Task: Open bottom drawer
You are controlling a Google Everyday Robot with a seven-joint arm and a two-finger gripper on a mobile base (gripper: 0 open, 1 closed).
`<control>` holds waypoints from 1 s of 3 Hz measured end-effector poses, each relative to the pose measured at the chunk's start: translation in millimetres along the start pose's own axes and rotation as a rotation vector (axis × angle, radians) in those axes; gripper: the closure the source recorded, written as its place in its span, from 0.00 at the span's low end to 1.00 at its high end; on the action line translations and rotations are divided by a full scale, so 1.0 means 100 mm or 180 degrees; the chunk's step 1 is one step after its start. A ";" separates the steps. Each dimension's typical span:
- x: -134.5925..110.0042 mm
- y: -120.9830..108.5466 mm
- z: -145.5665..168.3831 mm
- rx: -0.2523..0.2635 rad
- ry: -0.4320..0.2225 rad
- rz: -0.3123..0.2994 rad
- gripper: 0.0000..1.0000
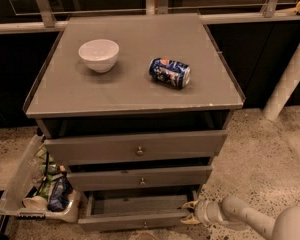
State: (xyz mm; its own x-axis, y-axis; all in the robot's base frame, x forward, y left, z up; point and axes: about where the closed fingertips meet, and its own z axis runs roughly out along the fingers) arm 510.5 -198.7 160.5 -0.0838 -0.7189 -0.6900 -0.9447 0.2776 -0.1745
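Note:
The bottom drawer (pixel 135 220) of the grey cabinet is pulled out, its shallow tray showing behind the narrow front with a tiny knob. My gripper (pixel 191 212) is low at the drawer front's right end, touching or very close to its corner, with the white arm trailing off to the lower right. The two drawers above, the mid-sized front (pixel 140 178) and the tallest front (pixel 135 147), also stand out a little from the cabinet body.
A white bowl (pixel 98 54) and a blue soda can (pixel 170 72) lying on its side rest on the cabinet top (pixel 135 91). A clear bin (pixel 35 194) with packets and bottles sits on the floor at the left. A white post (pixel 290 74) rises at the right.

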 end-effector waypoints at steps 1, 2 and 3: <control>0.00 0.00 0.00 0.0000 0.0000 0.0000 0.35; 0.02 0.04 -0.01 -0.0063 -0.0055 0.0046 0.12; 0.11 0.21 -0.04 -0.0115 -0.0090 0.0077 0.13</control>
State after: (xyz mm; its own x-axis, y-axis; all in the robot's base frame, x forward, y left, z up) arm 488.8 -203.2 151.9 -0.0981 -0.6938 -0.7135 -0.9534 0.2712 -0.1325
